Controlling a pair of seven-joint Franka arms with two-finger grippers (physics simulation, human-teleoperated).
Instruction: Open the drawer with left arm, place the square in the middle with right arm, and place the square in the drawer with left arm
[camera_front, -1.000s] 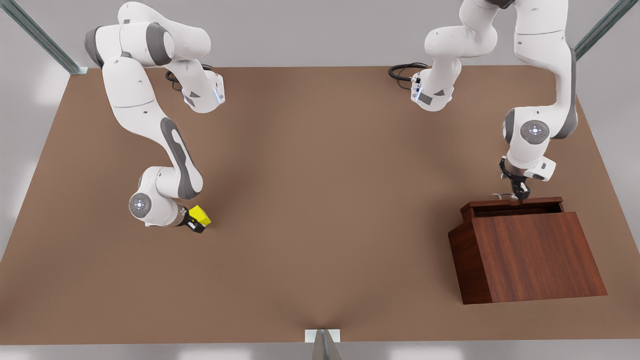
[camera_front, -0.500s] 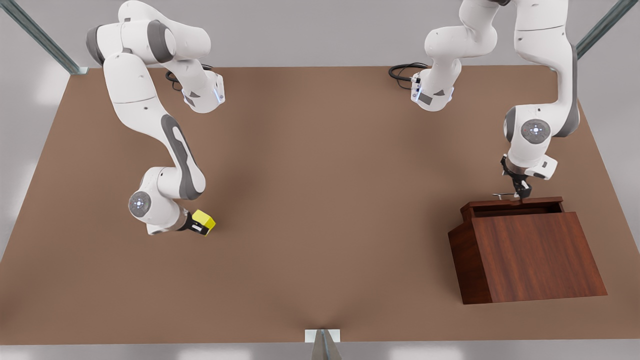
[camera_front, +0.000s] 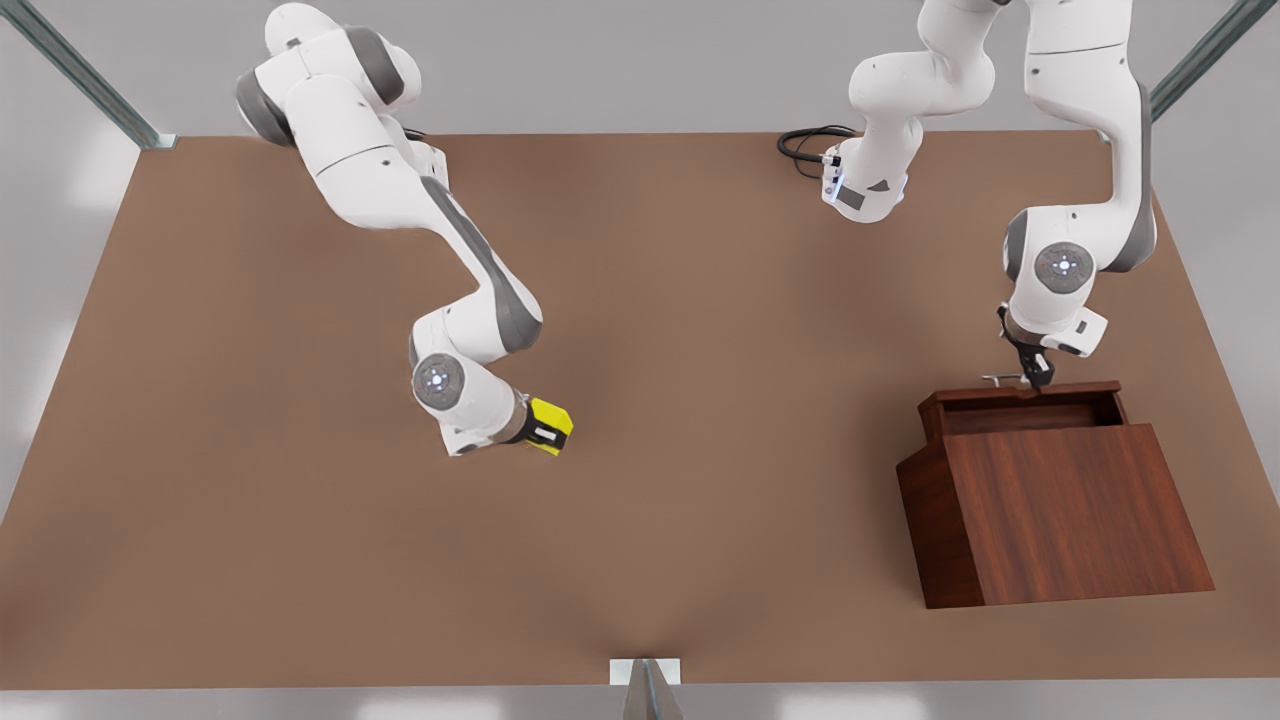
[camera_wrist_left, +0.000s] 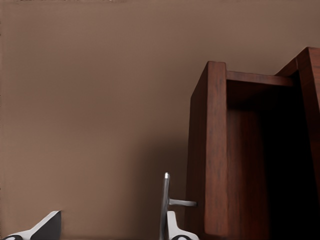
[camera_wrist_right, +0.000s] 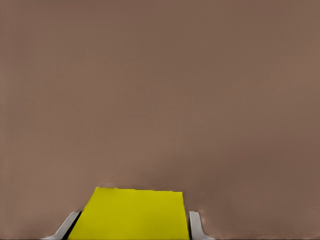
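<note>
1. On the front view's left, the right gripper is clamped on the yellow cube, holding it over the brown table.
2. On the front view's right, the left gripper sits at the drawer's silver handle; its fingers look spread, one touching the bar.
3. The drawer juts partly out of the wooden box.

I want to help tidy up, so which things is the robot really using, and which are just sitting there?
Using:
- the square, shut in the right gripper
- the drawer, part open, with the left gripper open at its handle
- the middle of the table

Just there:
- black cables
- metal frame bars
</note>
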